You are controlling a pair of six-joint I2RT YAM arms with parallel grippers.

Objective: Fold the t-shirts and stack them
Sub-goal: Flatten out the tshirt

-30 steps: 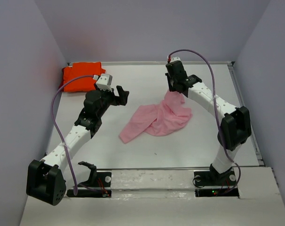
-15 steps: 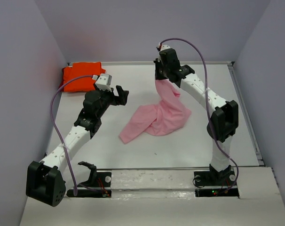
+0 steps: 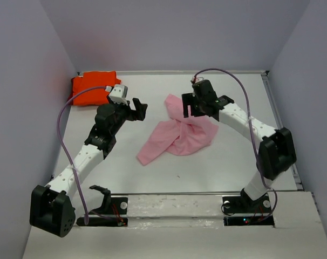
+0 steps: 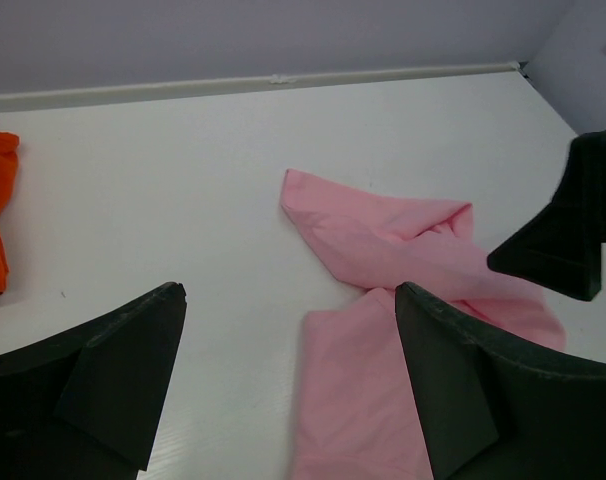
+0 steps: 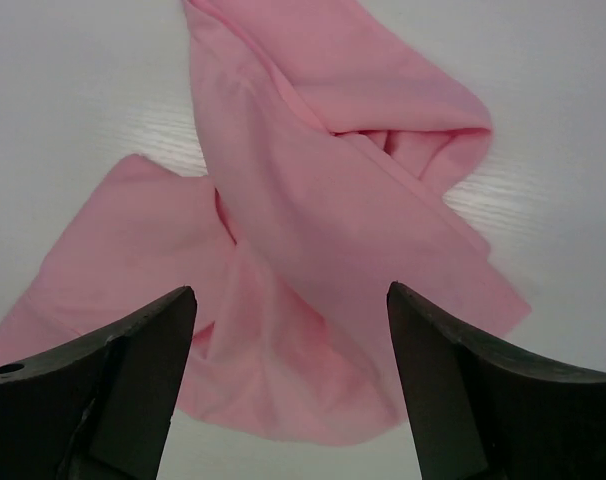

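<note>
Your right end effector is wide open and empty, just above the crumpled pink t-shirt in the middle of the table. Your left end effector is open and empty too. The orange t-shirt lies in the far-left corner.

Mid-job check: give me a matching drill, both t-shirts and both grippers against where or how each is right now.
Things:
1. pink t-shirt
2. orange t-shirt
3. left gripper
4. right gripper

States:
A. open, directly above the pink one
B. far-left corner of the table
C. crumpled mid-table
D. open, over bare surface between the two shirts

Pairs: 1-C, 2-B, 3-D, 4-A
</note>
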